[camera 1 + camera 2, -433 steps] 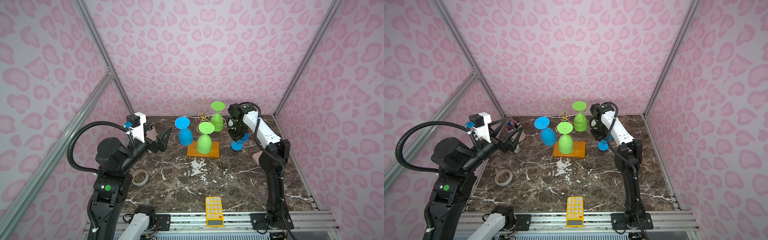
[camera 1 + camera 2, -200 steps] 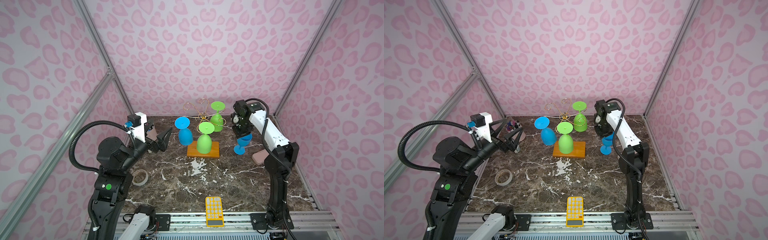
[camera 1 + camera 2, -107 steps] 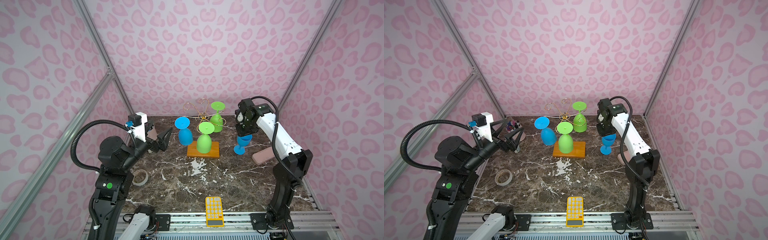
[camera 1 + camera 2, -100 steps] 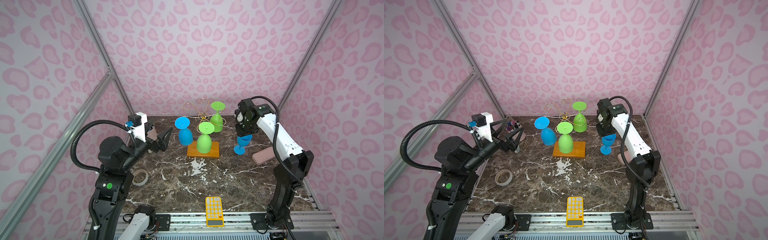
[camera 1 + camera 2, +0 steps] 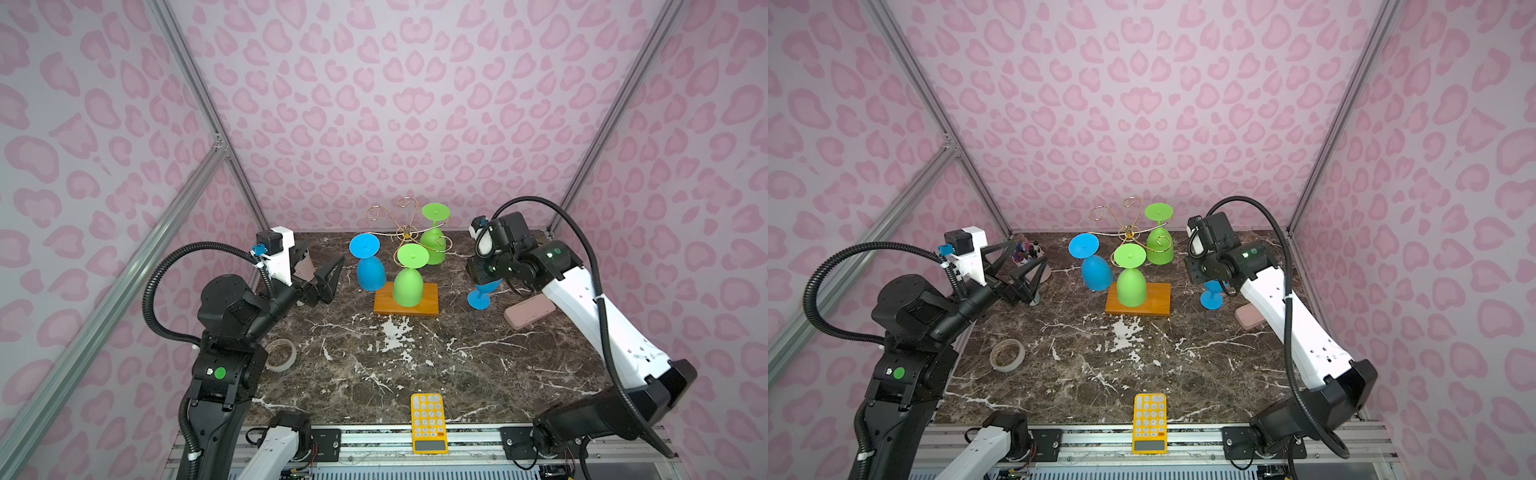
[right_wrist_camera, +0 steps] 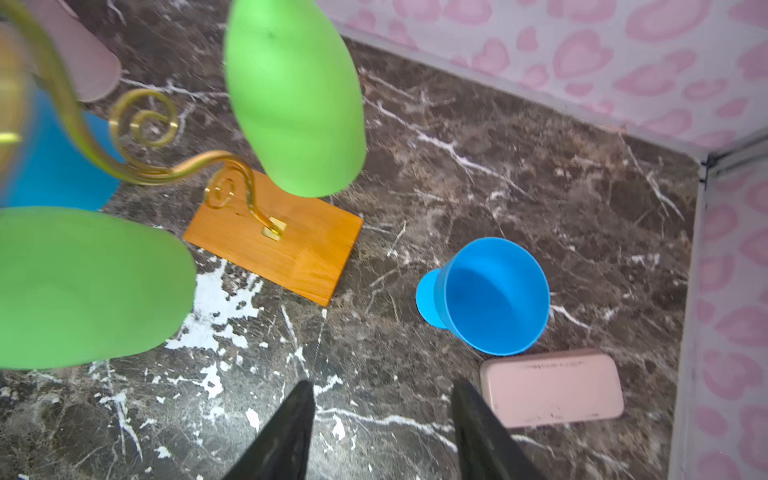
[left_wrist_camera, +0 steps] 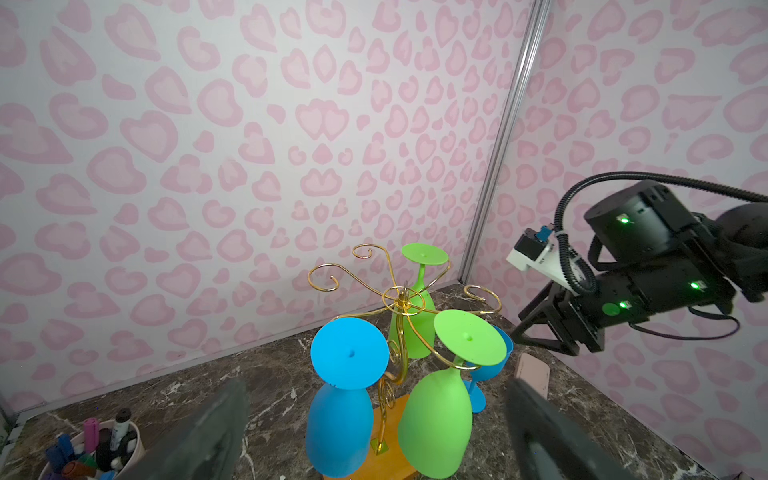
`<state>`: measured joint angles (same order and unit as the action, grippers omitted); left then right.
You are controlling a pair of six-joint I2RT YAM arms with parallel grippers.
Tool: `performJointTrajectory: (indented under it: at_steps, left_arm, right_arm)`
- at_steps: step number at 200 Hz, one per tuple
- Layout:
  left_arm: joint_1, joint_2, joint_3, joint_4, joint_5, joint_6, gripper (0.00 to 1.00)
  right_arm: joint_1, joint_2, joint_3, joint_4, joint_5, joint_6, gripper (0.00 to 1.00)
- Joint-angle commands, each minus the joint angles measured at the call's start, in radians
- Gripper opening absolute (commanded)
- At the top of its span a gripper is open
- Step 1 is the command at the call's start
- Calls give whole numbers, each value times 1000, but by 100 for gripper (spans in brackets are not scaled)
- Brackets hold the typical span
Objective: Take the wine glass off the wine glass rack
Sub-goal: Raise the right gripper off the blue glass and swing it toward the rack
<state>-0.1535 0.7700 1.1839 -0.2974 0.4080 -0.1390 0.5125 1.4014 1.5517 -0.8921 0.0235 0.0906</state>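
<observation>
Your right gripper (image 6: 382, 386) hangs over the marble table (image 6: 457, 145) with its jaws moderately apart and nothing between them. Just past its fingertips the blue wine glass (image 6: 494, 295) stands upright on its foot, off the rack and clear of both fingers. In both top views the gripper's head hides part of the bowl (image 5: 482, 293) (image 5: 1212, 297). A pink case (image 6: 550, 388) lies flat just beside the glass. Farther from this gripper, on the side away from the case, stands the wine glass rack (image 6: 274, 237). A second blue glass (image 5: 371, 272) and two green glasses (image 5: 408, 286) hang upside down from its arms. Beyond the rack, well apart from it, your left gripper (image 7: 376, 382) hovers spread wide and holds nothing.
</observation>
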Motion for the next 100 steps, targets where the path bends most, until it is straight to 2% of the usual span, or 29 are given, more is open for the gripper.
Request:
performJointTrajectory:
  at_steps: [1, 26, 66, 100]
  left_arm:
    - [0, 4, -3, 29, -4, -16, 97]
    - [0, 4, -7, 29, -2, -28, 97]
    - [0, 4, -7, 21, -6, -37, 97]
    - [0, 2, -25, 23, -15, -50, 97]
  right_arm:
    - [56, -115, -177, 328, 22, -10, 62]
    - [111, -241, -358, 549, 31, -22, 65]
    - [123, -347, -504, 675, -55, -9, 66]
    - [142, -444, -670, 880, -111, 36, 63]
